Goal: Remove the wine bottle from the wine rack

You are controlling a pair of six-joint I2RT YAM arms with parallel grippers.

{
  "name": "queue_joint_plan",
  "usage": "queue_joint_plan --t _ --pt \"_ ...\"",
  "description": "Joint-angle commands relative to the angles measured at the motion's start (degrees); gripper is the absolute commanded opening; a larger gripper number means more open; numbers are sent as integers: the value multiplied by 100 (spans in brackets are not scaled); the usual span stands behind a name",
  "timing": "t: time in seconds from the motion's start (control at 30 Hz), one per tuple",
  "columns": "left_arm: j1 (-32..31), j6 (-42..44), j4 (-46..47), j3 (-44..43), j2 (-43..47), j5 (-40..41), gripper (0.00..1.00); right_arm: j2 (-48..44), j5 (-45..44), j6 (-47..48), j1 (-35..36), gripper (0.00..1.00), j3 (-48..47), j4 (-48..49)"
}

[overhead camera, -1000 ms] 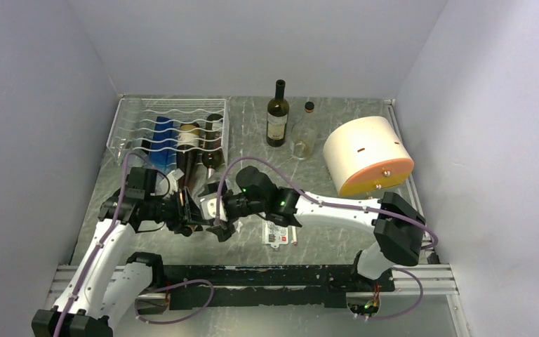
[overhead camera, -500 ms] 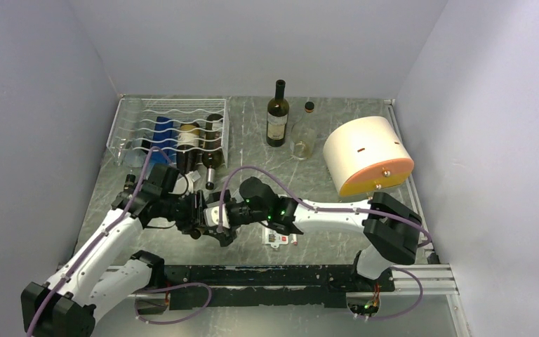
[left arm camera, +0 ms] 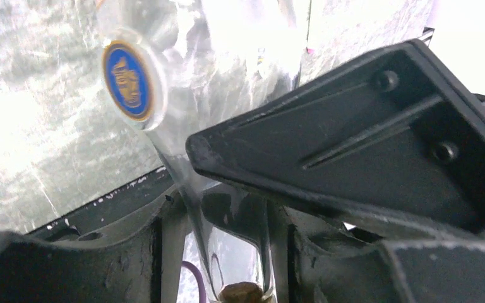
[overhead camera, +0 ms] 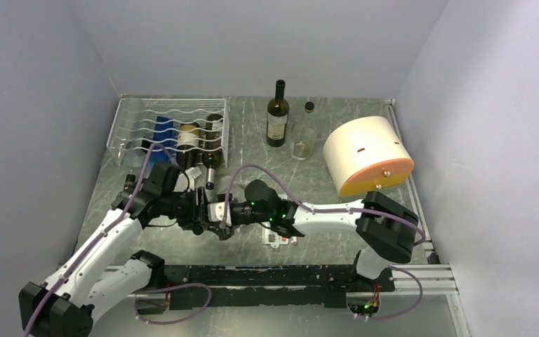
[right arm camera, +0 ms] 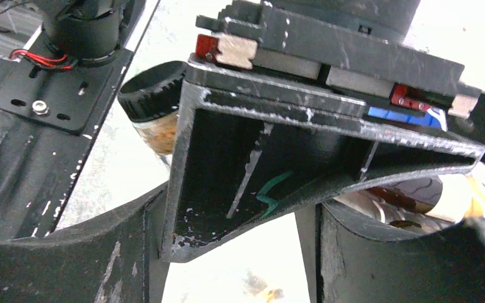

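Top view, rack: the white wire wine rack (overhead camera: 140, 116) sits at the far left of the grey marbled table (overhead camera: 311, 192), with three bottles (overhead camera: 189, 133) lying in it.
Top view, arms: the left gripper (overhead camera: 202, 210) and right gripper (overhead camera: 219, 215) meet tip to tip, just near of the rack.
Left wrist view, bottle: the clear glass wine bottle (left arm camera: 170, 126) lies over the table.
Left wrist view, grip: the left jaws are clamped on its narrow part.
Right wrist view, jaws: the right fingers (right arm camera: 69, 252) stand either side of the left gripper's black finger; I cannot tell whether they grip.
Right wrist view, behind: a black ribbed cap (right arm camera: 151, 91), seemingly the bottle's.
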State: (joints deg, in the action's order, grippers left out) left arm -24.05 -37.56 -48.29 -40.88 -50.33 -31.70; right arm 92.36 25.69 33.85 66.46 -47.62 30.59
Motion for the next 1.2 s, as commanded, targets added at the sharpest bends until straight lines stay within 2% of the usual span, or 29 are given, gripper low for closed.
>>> queue_joint_plan --t 0.0,0.1,0.17,0.23,0.33,0.6,0.87,0.97,1.03,1.17 --pt "-69 122 1533 -342 225 -784 51 240 9 -399 27 68 118 785" --pt "-72 183 1499 -363 223 -752 53 355 30 -454 34 62 66 774" --pt "-71 182 1469 -408 237 -700 62 383 23 -481 34 58 53 774" --pt "-72 176 1440 -473 283 -648 68 367 26 -498 28 58 51 774" --pt "-73 114 1495 -551 391 -644 71 318 -51 -510 30 57 59 758" --pt "-73 110 1403 -820 643 -298 79 -116 -364 -669 25 31 154 723" --pt "-70 877 153 -2448 661 1617 84 -689 -770 -982 15 18 590 960" --pt "-73 917 -41 -2903 842 2436 86 -886 -1026 -1117 -13 10 762 1041" --pt "-73 899 -15 -2976 1059 2939 87 -980 -1393 -1306 -51 0 841 1175" --pt "-73 844 267 -2544 1652 3282 87 -1170 -2122 -1664 -184 0 835 1269"
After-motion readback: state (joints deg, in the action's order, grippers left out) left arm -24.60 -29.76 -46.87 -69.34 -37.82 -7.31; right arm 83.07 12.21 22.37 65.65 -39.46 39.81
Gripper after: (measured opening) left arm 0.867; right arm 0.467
